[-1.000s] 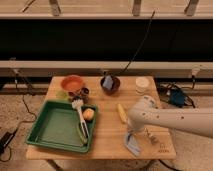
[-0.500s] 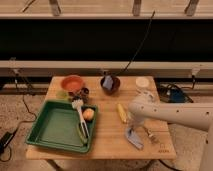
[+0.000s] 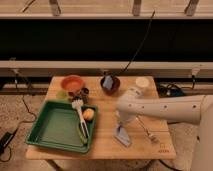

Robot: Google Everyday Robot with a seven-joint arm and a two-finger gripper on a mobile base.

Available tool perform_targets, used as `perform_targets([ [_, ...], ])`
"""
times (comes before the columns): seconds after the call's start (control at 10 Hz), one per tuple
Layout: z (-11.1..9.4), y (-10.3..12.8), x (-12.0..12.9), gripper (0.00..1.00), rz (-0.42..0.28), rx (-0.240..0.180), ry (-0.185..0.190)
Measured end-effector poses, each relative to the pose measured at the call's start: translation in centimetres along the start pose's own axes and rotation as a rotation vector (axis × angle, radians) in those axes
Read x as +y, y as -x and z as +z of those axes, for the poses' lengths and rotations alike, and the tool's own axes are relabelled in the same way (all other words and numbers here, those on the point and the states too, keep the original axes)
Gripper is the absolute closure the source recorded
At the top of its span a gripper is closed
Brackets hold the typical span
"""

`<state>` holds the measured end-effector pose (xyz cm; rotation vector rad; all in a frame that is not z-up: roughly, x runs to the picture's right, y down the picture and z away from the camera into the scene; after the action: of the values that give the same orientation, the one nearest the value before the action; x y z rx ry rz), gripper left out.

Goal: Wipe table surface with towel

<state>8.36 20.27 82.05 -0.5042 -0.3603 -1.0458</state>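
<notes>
While the white arm (image 3: 165,107) reaches in from the right, it hides the corn cob and most of the hand (image 3: 121,125). That hand is clamped shut on the towel (image 3: 122,135), which hangs down onto the tabletop (image 3: 107,145) near the front edge. Compared with a moment ago, the arm has swung further left.

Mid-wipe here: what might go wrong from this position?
1. The gripper is shut on the towel, which hangs to the table surface near the front edge; a forward stroke may run off it.
2. A metal utensil, apparently a fork, lies just right of the towel; a rightward sweep may push it off.
3. The green tray sits to the left; a long leftward stroke may bump it.
</notes>
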Motion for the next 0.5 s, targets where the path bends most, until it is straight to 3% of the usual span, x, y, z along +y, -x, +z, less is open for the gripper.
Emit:
perform_targets([
  [0.3, -1.0, 2.5, -1.6, 1.00, -0.082, 0.004, -0.030],
  [0.5, -1.5, 4.2, -1.4, 1.00, -0.120, 0.004, -0.045],
])
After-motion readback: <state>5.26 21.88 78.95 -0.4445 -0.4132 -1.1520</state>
